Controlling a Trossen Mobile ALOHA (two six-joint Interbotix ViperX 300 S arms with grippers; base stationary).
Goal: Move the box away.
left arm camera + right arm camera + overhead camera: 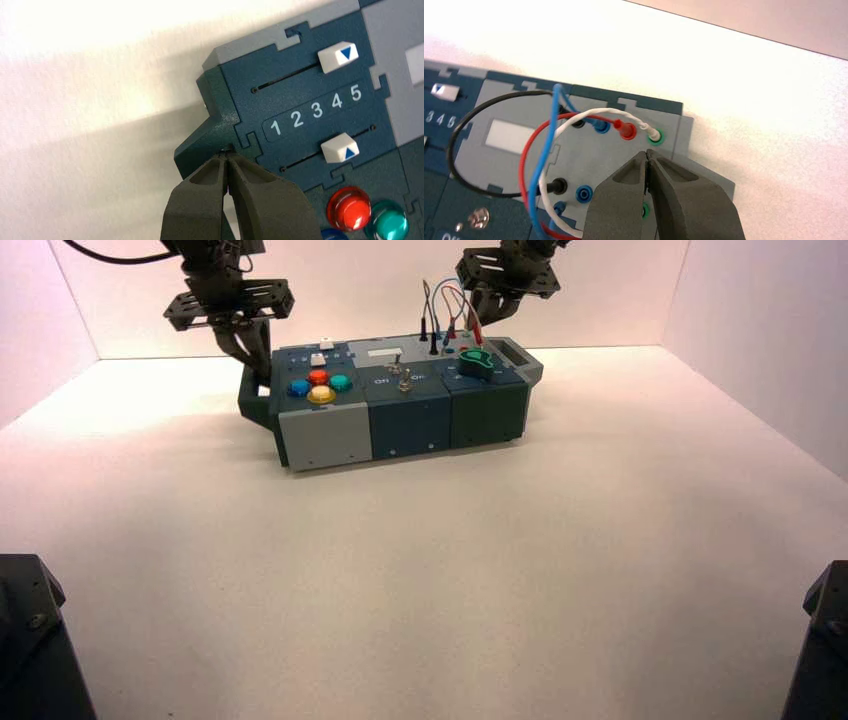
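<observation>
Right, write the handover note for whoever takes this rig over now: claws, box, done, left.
Left claw: shut, tips at the handle on the box's left end, beside the two sliders.
Right claw: shut, over the wire sockets near the box's right end; whether it touches the box I cannot tell.
Box: on the table, toward the back wall, wires plugged in.
Done: both arms are at the box's ends.
Left: move the box away, then withdraw the arms.

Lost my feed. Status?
Left gripper shut at box left handle. Right gripper shut over jumper wires. Path clear.
</observation>
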